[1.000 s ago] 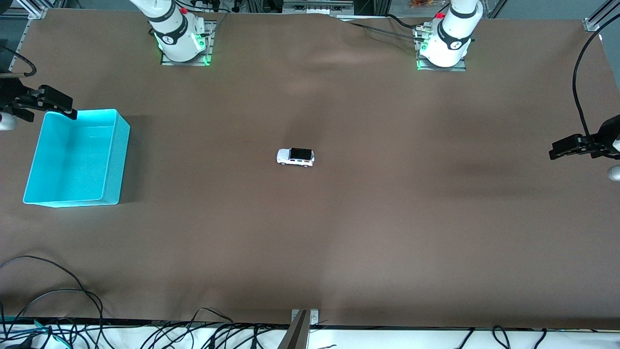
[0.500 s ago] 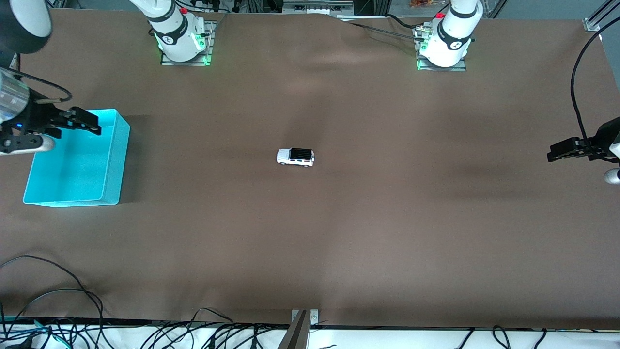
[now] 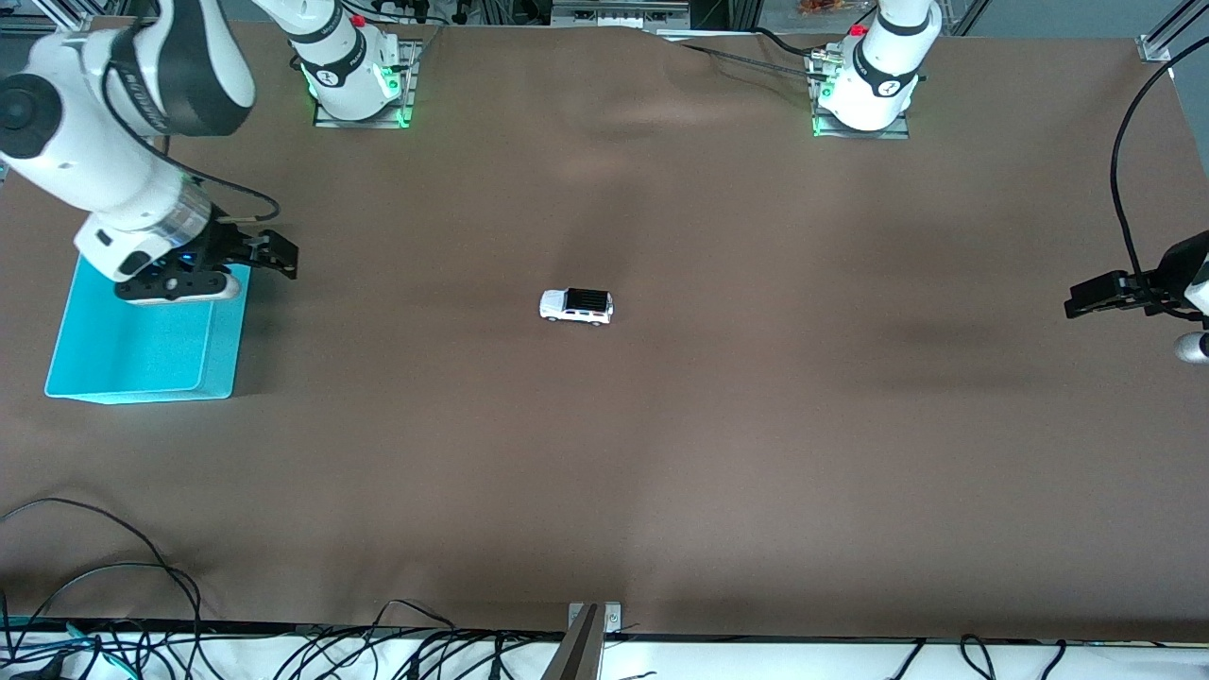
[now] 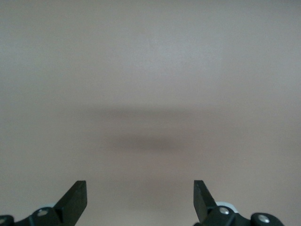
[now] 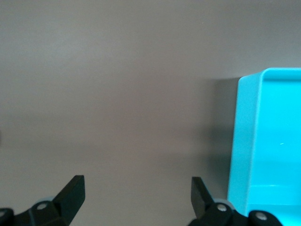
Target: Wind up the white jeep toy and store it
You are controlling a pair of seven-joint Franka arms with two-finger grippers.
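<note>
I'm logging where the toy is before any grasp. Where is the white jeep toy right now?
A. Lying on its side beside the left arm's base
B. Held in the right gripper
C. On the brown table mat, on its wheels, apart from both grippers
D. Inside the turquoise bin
C: the white jeep toy stands alone mid-table, with the open right gripper over the turquoise bin's edge and the open left gripper waiting at its own end.

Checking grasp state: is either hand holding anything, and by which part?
Nothing held. Right hand and left hand are open; the small boxy white toy jeep sits untouched on the table.
</note>
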